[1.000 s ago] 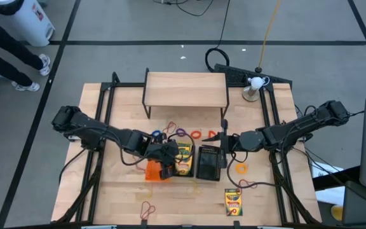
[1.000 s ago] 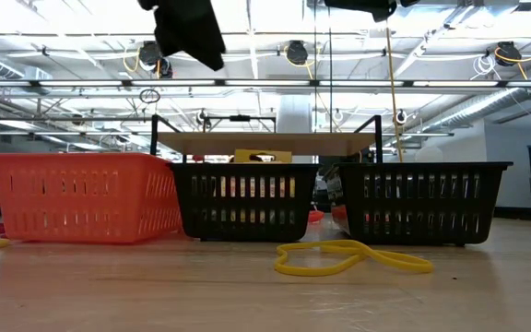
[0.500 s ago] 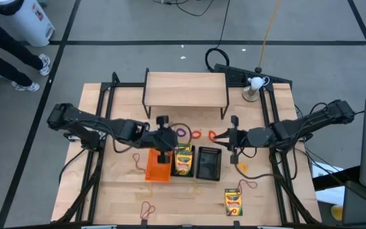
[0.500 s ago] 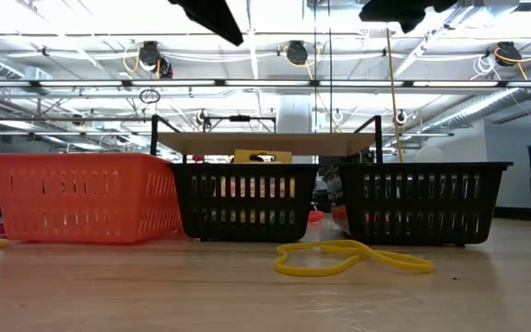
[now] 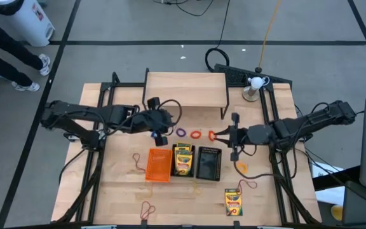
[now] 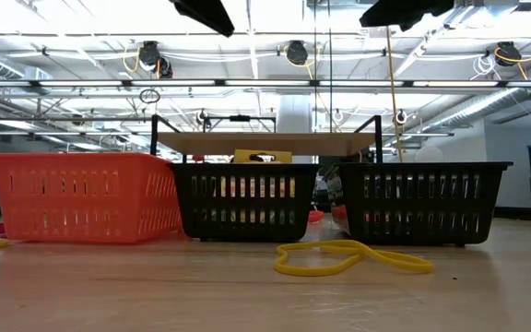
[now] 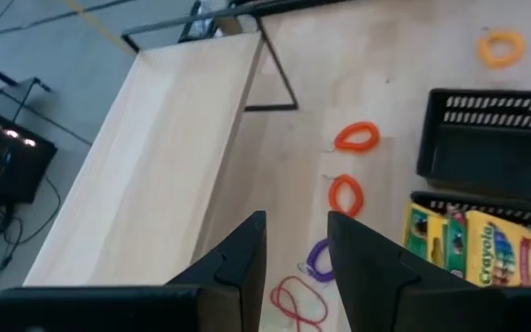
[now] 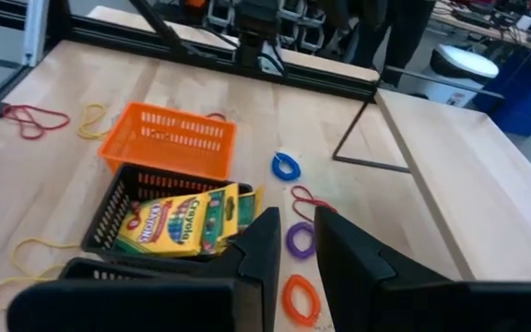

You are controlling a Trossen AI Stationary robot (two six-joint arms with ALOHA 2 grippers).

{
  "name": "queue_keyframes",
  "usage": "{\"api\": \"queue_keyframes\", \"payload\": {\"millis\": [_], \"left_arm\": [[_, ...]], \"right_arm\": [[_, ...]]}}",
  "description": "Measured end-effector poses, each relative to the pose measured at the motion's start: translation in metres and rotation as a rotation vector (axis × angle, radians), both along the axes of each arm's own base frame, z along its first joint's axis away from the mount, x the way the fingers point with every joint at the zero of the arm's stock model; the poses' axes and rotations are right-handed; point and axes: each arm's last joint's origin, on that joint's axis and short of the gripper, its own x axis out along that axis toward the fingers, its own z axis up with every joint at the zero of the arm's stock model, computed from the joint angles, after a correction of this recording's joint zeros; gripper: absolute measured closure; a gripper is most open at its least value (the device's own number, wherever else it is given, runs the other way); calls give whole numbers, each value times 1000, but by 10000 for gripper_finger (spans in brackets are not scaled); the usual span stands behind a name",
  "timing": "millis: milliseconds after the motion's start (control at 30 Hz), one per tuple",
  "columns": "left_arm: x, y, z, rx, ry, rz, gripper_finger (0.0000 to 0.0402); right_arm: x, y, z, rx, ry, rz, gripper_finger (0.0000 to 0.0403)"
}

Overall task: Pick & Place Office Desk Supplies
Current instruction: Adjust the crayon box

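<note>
The three mesh trays stand side by side: orange tray (image 5: 158, 165), middle black tray (image 5: 183, 159) with a yellow-and-green crayon box (image 8: 181, 221) lying in it, and right black tray (image 5: 209, 163). A second crayon box (image 5: 233, 202) lies flat on the table near the near edge. Purple (image 5: 181, 133), orange (image 5: 196, 135) and red (image 5: 211, 135) rubber bands lie beyond the trays. My left gripper (image 5: 163, 121) hovers above the table, left of these bands, fingers nearly together and empty (image 7: 297, 231). My right gripper (image 5: 223, 135) hovers beside the red band, fingers nearly together and empty (image 8: 297, 226).
A wooden riser shelf (image 5: 185, 89) stands at the far side of the table. More loose bands lie about: orange (image 5: 240, 168), red (image 5: 246, 184), red (image 5: 147, 208), tan (image 5: 135, 159), yellow (image 6: 350, 257). Black frame rails run along both table sides. A person's legs (image 5: 8, 60) show beyond the far left corner.
My left gripper has risen from just over the orange and middle black trays and drawn back toward the table's far edge. My right gripper has shifted slightly right and away from the right black tray. The trays and crayon boxes have stayed put.
</note>
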Motion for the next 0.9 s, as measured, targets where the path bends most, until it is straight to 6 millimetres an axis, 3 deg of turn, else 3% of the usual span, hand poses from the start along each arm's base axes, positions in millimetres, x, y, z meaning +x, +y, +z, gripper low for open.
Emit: {"api": "queue_keyframes", "payload": {"millis": [167,333,500,733,900], "left_arm": [[1,1,-5,-36,19,14,282],[-3,-20,-11,-183,81,-100,282],[-22,-61,-3,-286,50,-145,282],[-69,-136,7,-219,-126,-102,282],[-105,-181,8,-263,-264,-87,282]], "right_arm": [[-1,0,-3,54,36,14,344],[-4,7,-12,254,144,153,344],[-27,24,-13,526,301,161,344],[-63,79,-19,487,243,97,344],[-84,124,-35,507,186,54,344]]}}
